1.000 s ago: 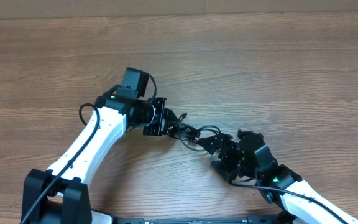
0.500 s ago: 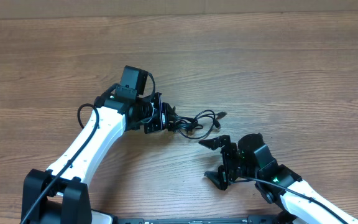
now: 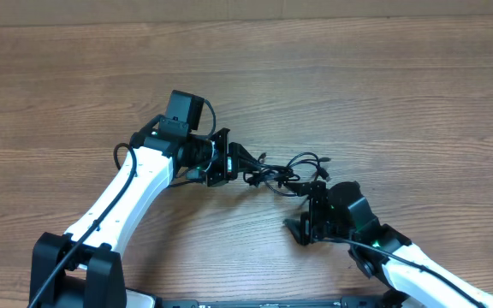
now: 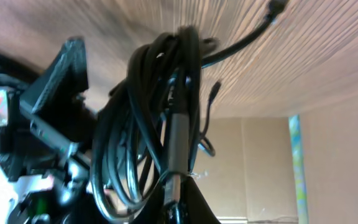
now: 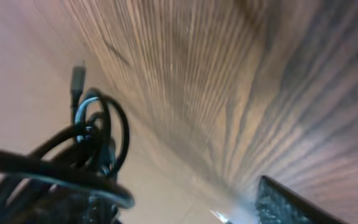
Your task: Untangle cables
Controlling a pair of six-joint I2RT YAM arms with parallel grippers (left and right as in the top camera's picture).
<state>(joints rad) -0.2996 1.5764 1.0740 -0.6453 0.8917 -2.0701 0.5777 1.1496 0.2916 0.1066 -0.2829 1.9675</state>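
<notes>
The cables [image 3: 272, 174] are a small black knotted bundle held up above the wooden table between my two arms, with loose loops reaching right to a plug end [image 3: 319, 160]. My left gripper [image 3: 232, 164] is shut on the bundle's left end. In the left wrist view the cables [image 4: 148, 106] fan out from the pinch of that gripper [image 4: 179, 208]. My right gripper [image 3: 306, 211] stands open just below and right of the bundle, its upper finger against the strands. The right wrist view shows the cables [image 5: 92, 149] at the left, one finger [image 5: 291, 202] at the right, and the other finger hidden.
The wooden table [image 3: 383, 94] stretches bare behind and to either side of the arms. A cardboard wall [image 3: 255, 8] lines its far edge. The left arm's white link [image 3: 127, 197] and the right arm's link [image 3: 418, 274] cross the near side.
My right gripper, which had pulled back from the bundle, moved up to it again and its jaws narrowed a little. The bundle's free loops shifted right. The left gripper kept its grip.
</notes>
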